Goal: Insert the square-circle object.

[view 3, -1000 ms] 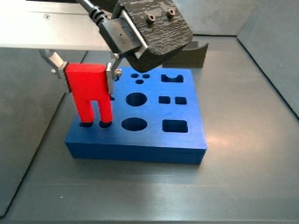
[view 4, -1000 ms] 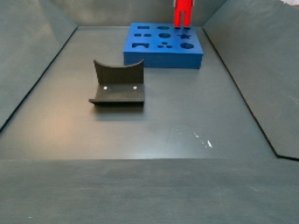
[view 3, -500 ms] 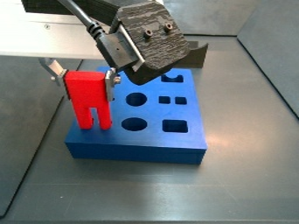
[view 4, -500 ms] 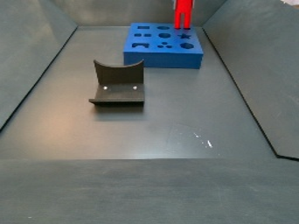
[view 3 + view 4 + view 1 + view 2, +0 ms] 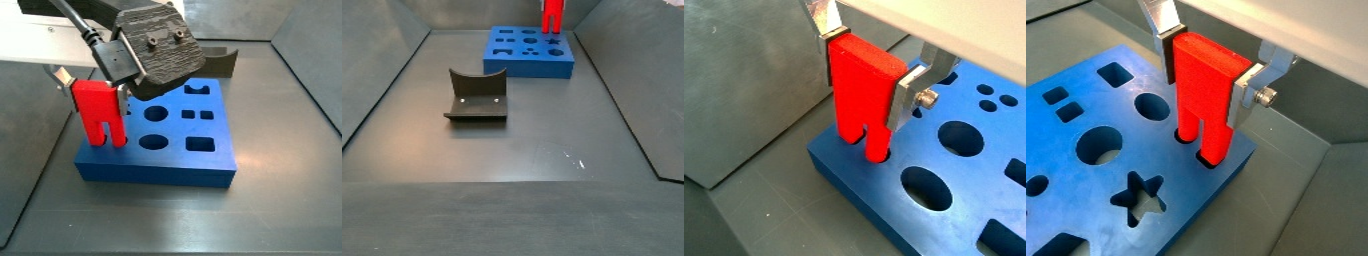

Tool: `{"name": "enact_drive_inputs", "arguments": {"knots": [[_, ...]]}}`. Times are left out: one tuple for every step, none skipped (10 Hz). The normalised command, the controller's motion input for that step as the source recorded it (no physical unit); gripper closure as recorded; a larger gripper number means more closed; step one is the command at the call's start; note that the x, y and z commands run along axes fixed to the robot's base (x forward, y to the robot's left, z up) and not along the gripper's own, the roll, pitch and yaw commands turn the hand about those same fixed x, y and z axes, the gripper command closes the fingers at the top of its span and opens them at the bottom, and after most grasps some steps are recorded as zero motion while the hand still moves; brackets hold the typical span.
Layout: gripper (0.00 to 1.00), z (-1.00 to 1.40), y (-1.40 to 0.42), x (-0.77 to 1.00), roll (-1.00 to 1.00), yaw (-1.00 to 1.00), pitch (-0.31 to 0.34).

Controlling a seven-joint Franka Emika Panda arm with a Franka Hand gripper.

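The square-circle object [image 5: 94, 112] is a bright red piece with two prongs pointing down. My gripper [image 5: 94, 90] is shut on its flat body and holds it upright over the near left corner of the blue board [image 5: 160, 172]. In both wrist views the piece [image 5: 865, 95] [image 5: 1204, 95] sits between the silver fingers [image 5: 913, 92] [image 5: 1248, 88], gripper [image 5: 871, 70] [image 5: 1208, 72]. Its prong tips reach the two holes at the corner of the board [image 5: 985, 195] [image 5: 1100, 95] and seem just inside them. In a side view the piece [image 5: 552, 15] stands on the board [image 5: 529, 67] at the far end.
The board has several other cut-outs, round, square and star-shaped. The dark fixture [image 5: 476, 97] stands on the grey floor, apart from the board; in a side view it [image 5: 222, 60] shows behind the board. Grey walls enclose the floor.
The gripper has lowered the red piece a little, bringing its prong tips down to the board's corner holes. The gripper body has shifted slightly left in a side view.
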Motion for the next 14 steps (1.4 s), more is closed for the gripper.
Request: {"name": "enact_drive_inputs", "arguments": {"knots": [[1.00, -0.20, 0.00, 0.08, 0.00, -0.06, 0.000], [1.00, -0.31, 0.07, 0.04, 0.00, -0.07, 0.000], [1.00, -0.42, 0.05, 0.00, -0.01, -0.07, 0.000], [1.00, -0.59, 0.00, 0.00, -0.07, -0.06, -0.083], [1.00, -0.73, 0.00, -0.02, -0.12, 0.00, -0.160], [1.00, -0.63, -0.07, 0.00, -0.11, 0.06, -0.237], [1.00, -0.53, -0.13, 0.00, -0.02, 0.00, -0.207], [1.00, -0.56, -0.14, 0.00, 0.00, 0.00, -0.239], [1.00, -0.55, -0.14, 0.00, 0.10, 0.00, -0.251], [1.00, -0.52, -0.17, 0.00, 0.16, 0.00, -0.283], [1.00, -0.50, -0.17, 0.00, 0.17, 0.00, -0.307], [1.00, -0.48, -0.17, 0.00, 0.23, 0.01, -0.269], [1.00, -0.51, -0.19, 0.00, 0.20, 0.00, -0.299], [1.00, -0.41, -0.04, -0.05, 0.00, 0.00, -0.420]]}}
